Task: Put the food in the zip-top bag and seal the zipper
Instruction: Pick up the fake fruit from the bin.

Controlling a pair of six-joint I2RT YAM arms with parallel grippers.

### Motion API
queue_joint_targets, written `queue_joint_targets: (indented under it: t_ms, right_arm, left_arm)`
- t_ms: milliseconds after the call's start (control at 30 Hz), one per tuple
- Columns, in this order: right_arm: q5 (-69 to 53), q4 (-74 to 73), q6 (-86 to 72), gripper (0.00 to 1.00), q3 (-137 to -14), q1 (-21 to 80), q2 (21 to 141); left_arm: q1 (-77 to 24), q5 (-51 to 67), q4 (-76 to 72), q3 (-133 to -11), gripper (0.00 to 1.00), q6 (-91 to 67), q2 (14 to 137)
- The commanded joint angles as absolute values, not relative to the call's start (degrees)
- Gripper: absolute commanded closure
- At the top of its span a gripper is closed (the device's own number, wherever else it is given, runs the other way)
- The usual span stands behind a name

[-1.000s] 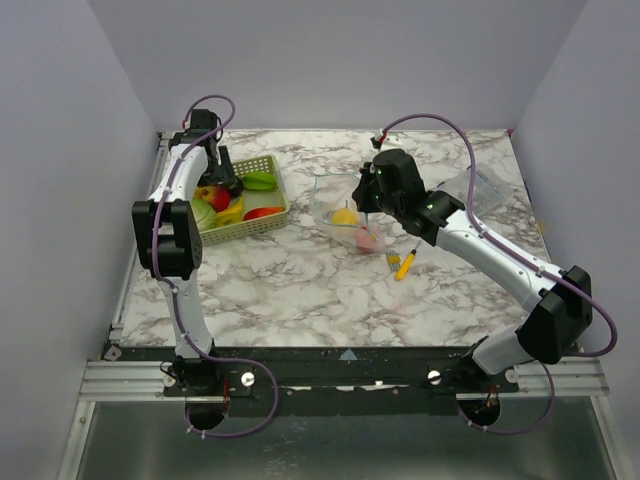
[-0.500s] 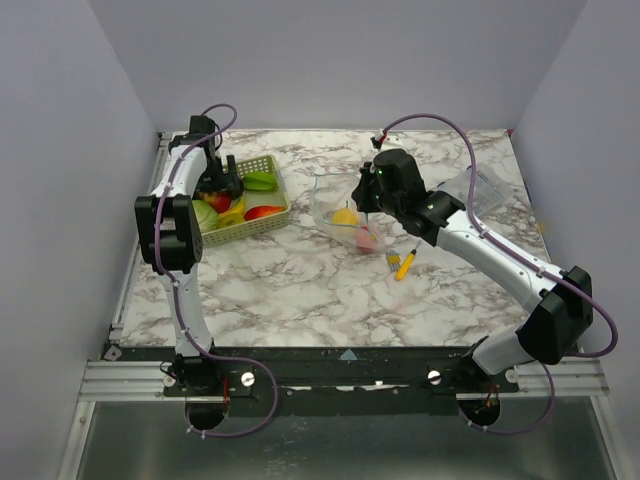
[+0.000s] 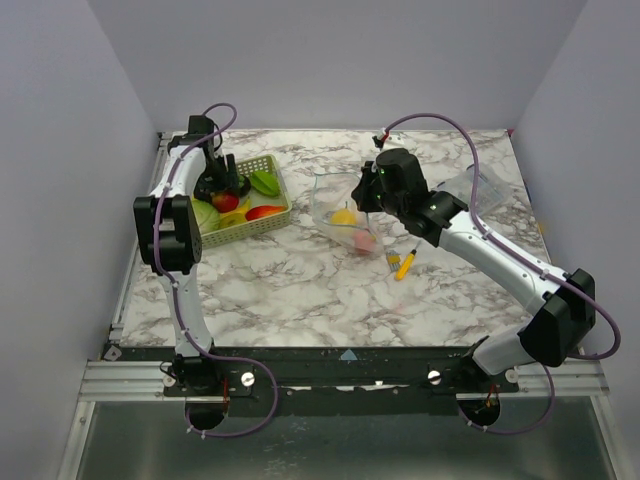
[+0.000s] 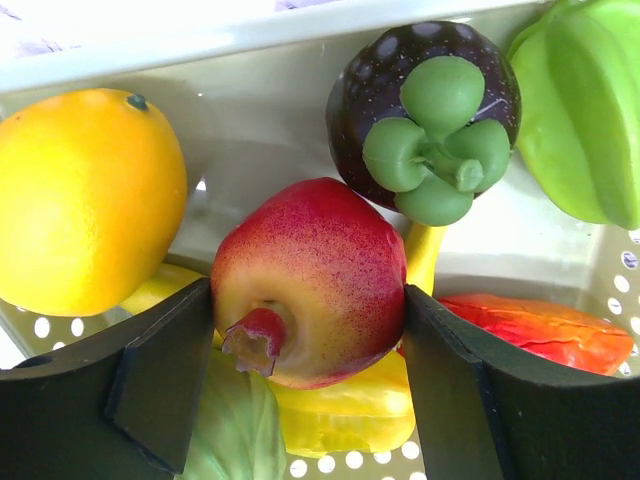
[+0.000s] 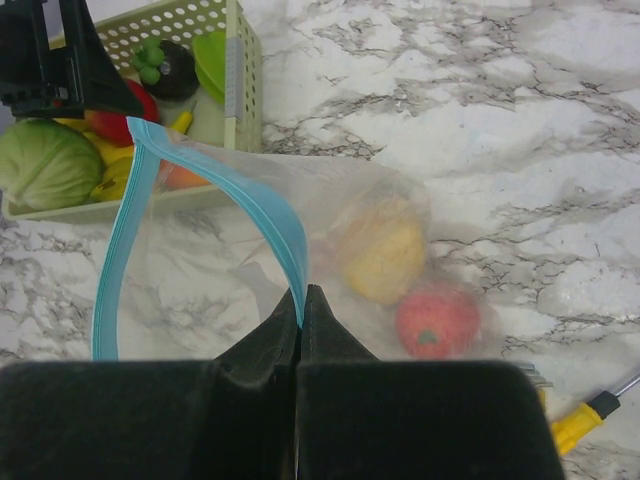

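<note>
Two arms are busy over the marbled surface, each with something in its grip. At the far left the left pincer is down inside the green basket. Its black fingers press against either side of a red-and-yellow pomegranate, so it is closed onto that fruit. Whether the fruit is clear of the basket floor I cannot tell. Packed around it are an orange, a dark purple mangosteen with a green cap, a green starfruit, a red chilli and a yellow piece underneath. A green cabbage sits at the basket's near end. Toward the middle of the surface, just right of the basket, lies the zip-top bag. The right pincer is pinched fully together on the light-blue zipper, holding that edge up, and the mouth gapes toward the basket. Through the clear plastic I can see a yellow fruit and a pinkish-red fruit lying side by side near the bag's closed end. A small yellow screwdriver lies on the surface just beside that end. A smaller clear plastic piece rests near the far right edge, well apart from the bag.
</note>
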State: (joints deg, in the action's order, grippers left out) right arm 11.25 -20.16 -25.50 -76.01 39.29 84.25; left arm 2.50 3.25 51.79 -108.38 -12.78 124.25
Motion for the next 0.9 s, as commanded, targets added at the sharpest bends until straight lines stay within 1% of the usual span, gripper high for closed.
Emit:
queue_joint_targets:
  t_ms: [0, 267, 400, 533, 600, 667, 733, 867]
  right_arm:
    - [10.28, -19.86, -26.07, 1.00, -76.28, 39.11, 82.78]
    - [9.65, -19.97, -26.83, 0.99, -76.55, 39.09, 83.45]
    - [9.14, -19.87, -27.04, 0.99, -76.99, 39.11, 83.86]
    - [8.73, -19.86, -27.37, 0.99, -77.05, 39.11, 84.10]
    - [8.53, -19.96, -27.57, 1.00, -77.15, 39.10, 84.27]
    - [8.43, -19.86, -27.83, 1.00, -77.17, 39.13, 84.31]
    - [8.15, -19.78, -28.25, 1.00, -77.17, 39.14, 84.46]
    - [7.40, -19.16, -29.28, 0.99, -76.64, 39.14, 84.33]
  left_arm:
    - [1.89, 6.49, 51.95, -107.93, 0.52, -13.68, 118.83]
    - [0.24, 9.90, 50.27, -105.37, 0.54, -15.53, 108.23]
    - [-2.73, 18.18, 46.31, -100.09, 0.55, -17.64, 100.04]
    - [-5.58, 30.84, 35.53, -90.78, 0.55, -22.37, 89.63]
    - [-8.07, 34.70, 28.62, -86.00, 0.55, -24.57, 84.45]
    - [-11.47, 37.29, 21.37, -81.68, 0.55, -26.66, 80.21]
    - [-15.08, 37.10, 15.75, -78.44, 0.53, -28.57, 77.02]
    - [-19.92, 36.54, 9.14, -75.89, 0.53, -31.71, 75.80]
